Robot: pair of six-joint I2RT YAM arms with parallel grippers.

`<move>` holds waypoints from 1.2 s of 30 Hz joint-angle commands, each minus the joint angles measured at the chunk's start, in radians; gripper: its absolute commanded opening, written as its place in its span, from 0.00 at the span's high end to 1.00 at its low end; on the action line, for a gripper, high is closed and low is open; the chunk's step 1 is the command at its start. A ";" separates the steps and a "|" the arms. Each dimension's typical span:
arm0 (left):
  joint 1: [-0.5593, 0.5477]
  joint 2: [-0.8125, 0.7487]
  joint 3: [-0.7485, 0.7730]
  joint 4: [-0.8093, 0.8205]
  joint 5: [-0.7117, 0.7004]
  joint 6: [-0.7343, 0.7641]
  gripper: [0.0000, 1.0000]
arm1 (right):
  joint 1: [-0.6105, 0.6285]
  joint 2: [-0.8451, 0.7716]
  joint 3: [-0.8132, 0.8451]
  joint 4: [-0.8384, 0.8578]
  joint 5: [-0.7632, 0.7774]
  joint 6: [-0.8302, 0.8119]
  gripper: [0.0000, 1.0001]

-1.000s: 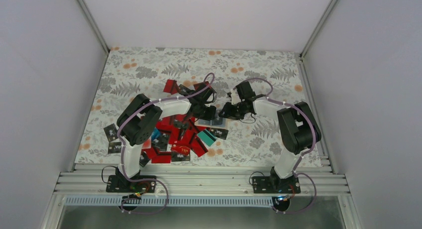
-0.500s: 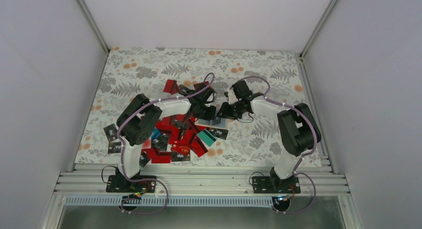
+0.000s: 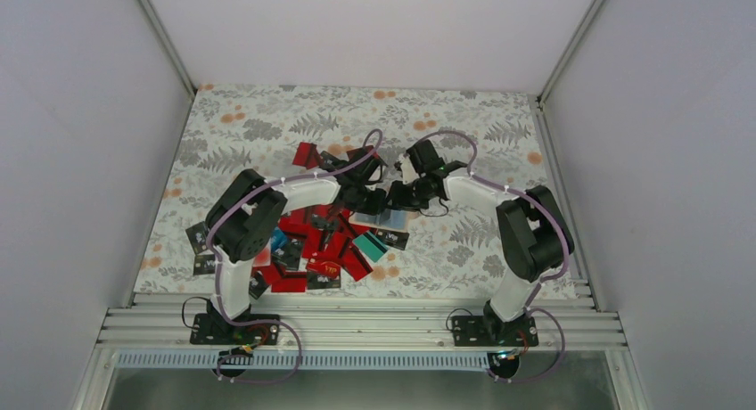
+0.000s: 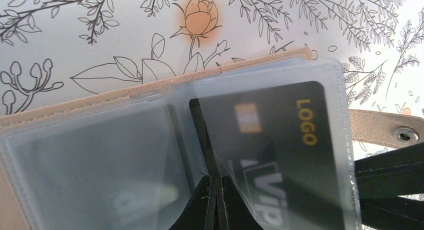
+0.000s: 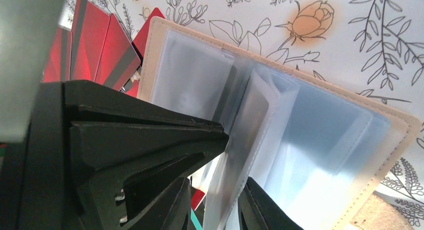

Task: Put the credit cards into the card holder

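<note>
Far left, stray credit cards (image 3: 198, 241) lie near the table's edge. Next comes the main heap, mostly red, on the floral cloth (image 3: 267, 125). I log the left gripper (image 4: 216, 202) with its jaws pressed together and a sleeve leaf between them, tips set at the fold of the card holder (image 4: 100, 97). The holder lies open on the cloth just right of the heap. A black card (image 4: 280, 140) marked LOGO sits inside a clear sleeve (image 4: 330, 90) on the holder's right half. At right, the right gripper (image 5: 217, 190) pinches a sleeve leaf that stands raised off the holder. I cannot tell whether this is the same leaf.
</note>
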State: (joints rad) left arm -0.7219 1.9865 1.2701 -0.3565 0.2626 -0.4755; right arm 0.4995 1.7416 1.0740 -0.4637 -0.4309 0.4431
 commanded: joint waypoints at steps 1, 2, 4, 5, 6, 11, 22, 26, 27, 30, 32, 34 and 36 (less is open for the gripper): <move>0.008 -0.043 -0.018 -0.001 0.005 0.005 0.98 | 0.021 -0.017 0.039 -0.056 0.051 -0.010 0.73; 0.010 -0.046 -0.020 0.000 0.004 0.005 0.98 | 0.022 -0.018 0.038 -0.056 0.055 -0.012 0.73; 0.011 -0.050 -0.022 0.001 0.006 0.006 0.98 | 0.024 -0.013 0.040 -0.055 0.050 -0.012 0.73; 0.012 -0.051 -0.024 0.002 0.006 0.006 0.98 | 0.025 -0.008 0.041 -0.055 0.047 -0.011 0.73; 0.014 -0.051 -0.025 0.001 0.006 0.005 0.98 | 0.028 -0.005 0.042 -0.055 0.046 -0.012 0.73; 0.016 -0.053 -0.025 -0.001 0.007 0.007 0.98 | 0.046 -0.001 0.056 -0.062 0.047 -0.010 0.73; 0.031 -0.084 -0.043 -0.006 0.001 0.009 0.98 | 0.075 0.025 0.106 -0.089 0.061 -0.013 0.73; 0.040 -0.101 -0.058 -0.010 -0.007 0.013 0.98 | 0.083 0.039 0.126 -0.094 0.063 -0.014 0.72; 0.043 -0.107 -0.063 -0.008 -0.008 0.012 0.98 | 0.085 0.046 0.130 -0.094 0.063 -0.014 0.72; 0.053 -0.130 -0.088 -0.006 -0.015 0.014 0.98 | 0.091 0.068 0.146 -0.090 0.058 -0.013 0.72; 0.062 -0.149 -0.109 -0.006 -0.023 0.015 0.98 | 0.095 0.085 0.157 -0.083 0.048 -0.012 0.72; 0.073 -0.176 -0.137 -0.005 -0.032 0.017 0.98 | 0.101 0.112 0.171 -0.072 0.027 -0.011 0.72; 0.086 -0.211 -0.168 -0.004 -0.047 0.017 0.98 | 0.108 0.138 0.188 -0.057 0.001 -0.009 0.72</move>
State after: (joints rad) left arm -0.6598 1.8427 1.1473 -0.3599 0.2516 -0.4744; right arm 0.5850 1.8317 1.2140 -0.5426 -0.3927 0.4400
